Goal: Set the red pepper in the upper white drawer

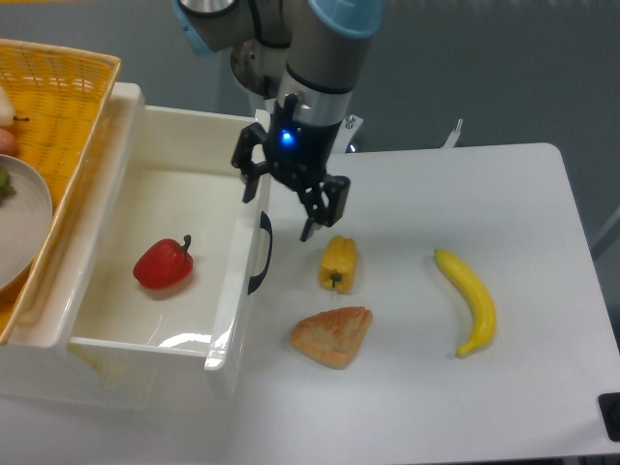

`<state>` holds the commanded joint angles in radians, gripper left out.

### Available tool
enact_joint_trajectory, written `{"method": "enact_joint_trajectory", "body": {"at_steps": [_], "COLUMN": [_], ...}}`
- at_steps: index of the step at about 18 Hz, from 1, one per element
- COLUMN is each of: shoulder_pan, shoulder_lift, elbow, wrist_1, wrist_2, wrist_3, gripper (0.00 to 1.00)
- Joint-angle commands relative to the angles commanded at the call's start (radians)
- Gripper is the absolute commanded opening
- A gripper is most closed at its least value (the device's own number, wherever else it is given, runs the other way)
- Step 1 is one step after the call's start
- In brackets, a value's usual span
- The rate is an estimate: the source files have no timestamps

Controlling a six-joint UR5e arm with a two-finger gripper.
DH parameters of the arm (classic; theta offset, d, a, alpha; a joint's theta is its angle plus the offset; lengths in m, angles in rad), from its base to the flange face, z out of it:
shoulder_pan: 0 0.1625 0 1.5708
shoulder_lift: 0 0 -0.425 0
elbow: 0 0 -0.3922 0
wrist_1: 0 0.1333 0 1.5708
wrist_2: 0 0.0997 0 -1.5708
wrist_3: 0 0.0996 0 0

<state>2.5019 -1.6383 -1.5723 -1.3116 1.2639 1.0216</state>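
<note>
The red pepper lies on the floor of the upper white drawer, near its middle, stem pointing up and right. The drawer is pulled open, its black handle on the right front wall. My gripper hangs open and empty above the table, just right of the drawer's front wall and up-left of the yellow pepper. Its fingers point down, and nothing sits between them.
A croissant-like pastry lies below the yellow pepper. A banana rests further right on the white table. A yellow wicker basket holding a plate stands left of the drawer, overlapping its rim.
</note>
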Motion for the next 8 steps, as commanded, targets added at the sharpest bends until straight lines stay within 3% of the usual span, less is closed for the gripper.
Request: {"method": "enact_joint_trajectory", "body": {"at_steps": [4, 8], "shoulder_pan": [0.003, 0.021], "shoulder_lift": [-0.012, -0.029], "elbow": [0.0, -0.002], "wrist_1": [0.0, -0.002], "wrist_2": [0.136, 0.16], "wrist_3": [0.0, -0.003], "gripper": [1.0, 1.0]}}
